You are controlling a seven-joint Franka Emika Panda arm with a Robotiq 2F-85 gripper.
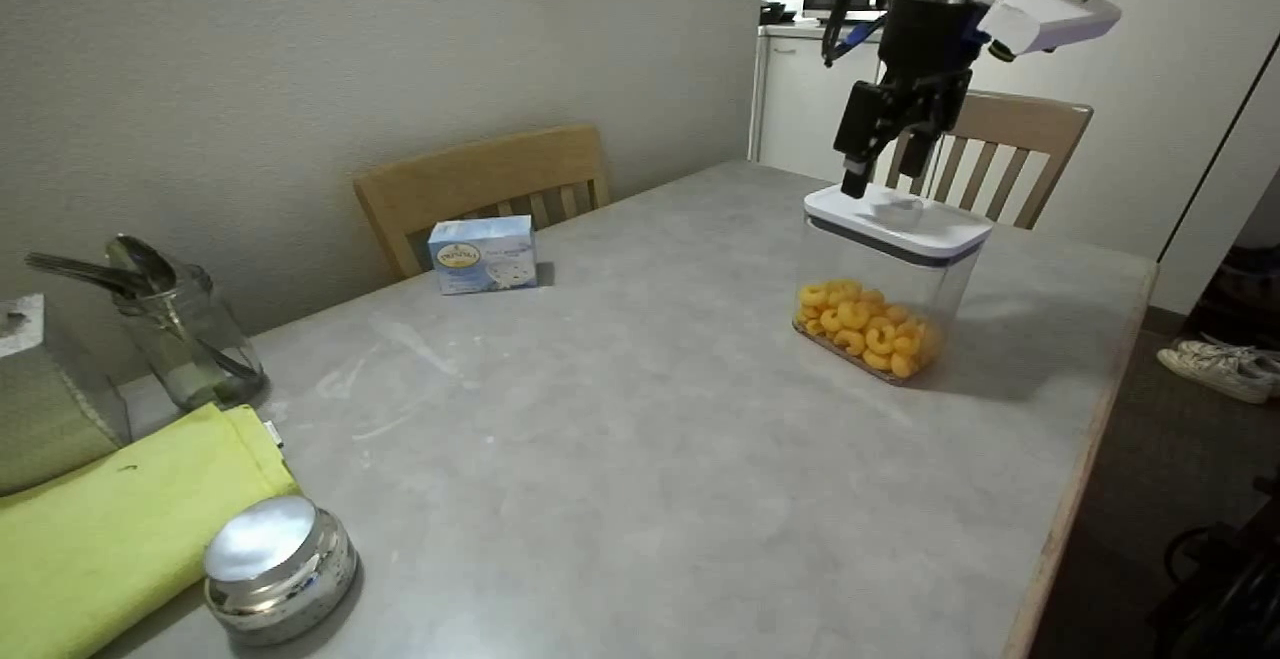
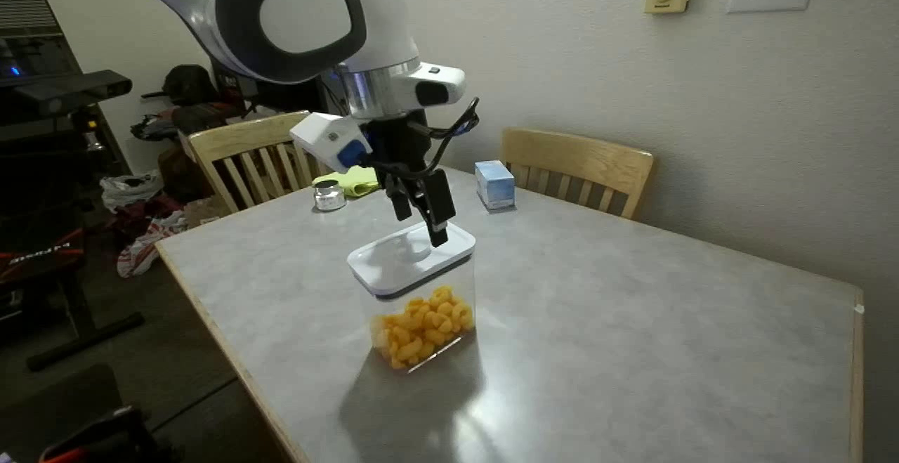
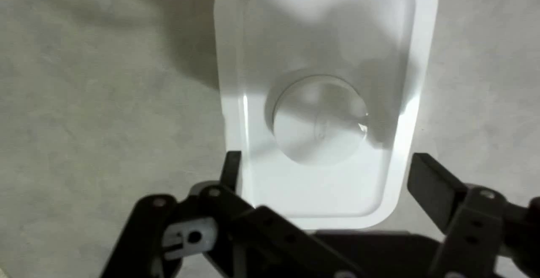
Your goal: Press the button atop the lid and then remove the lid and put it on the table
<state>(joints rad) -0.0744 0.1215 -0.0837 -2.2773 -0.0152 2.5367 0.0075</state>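
Note:
The white rounded-rectangle lid (image 1: 930, 231) sits on a clear container (image 1: 880, 284) of yellow pasta rings, standing upright on the grey table (image 1: 620, 459). The lid also shows in an exterior view (image 2: 386, 270) and the wrist view (image 3: 316, 193). The button (image 3: 320, 122) is a round whitish disc at the lid's centre. It looks raised and also shows in both exterior views (image 1: 905, 207) (image 2: 414, 246). My gripper (image 1: 883, 182) is open and empty just above the lid. In the wrist view, its fingers (image 3: 327, 157) stand wide apart, on either side of the lid's near end.
A blue-white tea box (image 1: 485, 255) stands near the wall side. A silvery lidded jar (image 1: 280, 569), a yellow-green cloth (image 1: 130, 519), a grey box (image 1: 50, 399) and a glass jar with cutlery (image 1: 190, 339) are at the table's far end from the container. Wooden chairs (image 2: 576, 164) stand round the table.

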